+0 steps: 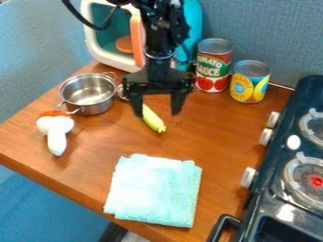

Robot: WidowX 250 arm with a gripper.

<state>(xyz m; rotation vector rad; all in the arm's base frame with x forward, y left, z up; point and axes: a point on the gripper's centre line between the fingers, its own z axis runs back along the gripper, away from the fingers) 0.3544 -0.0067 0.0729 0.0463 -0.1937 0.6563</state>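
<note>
The gripper (157, 111) hangs over the upper middle of the wooden table, its two fingers spread apart and pointing down. A yellow banana-like toy (152, 119) lies just below it, its upper end between or behind the fingers; whether they touch it cannot be told. To the left is a metal pot (88, 94) with small handles. A white mushroom toy with a reddish-brown top (56, 130) lies in front of the pot. Nearer the front edge is a folded light-teal cloth (154, 190).
A tomato sauce can (213, 66) and a yellow-labelled can (249, 82) stand at the back right. Behind the arm are a toy microwave (107, 35) and a teal object (192, 28). A dark toy stove (287, 175) with white knobs borders the right side.
</note>
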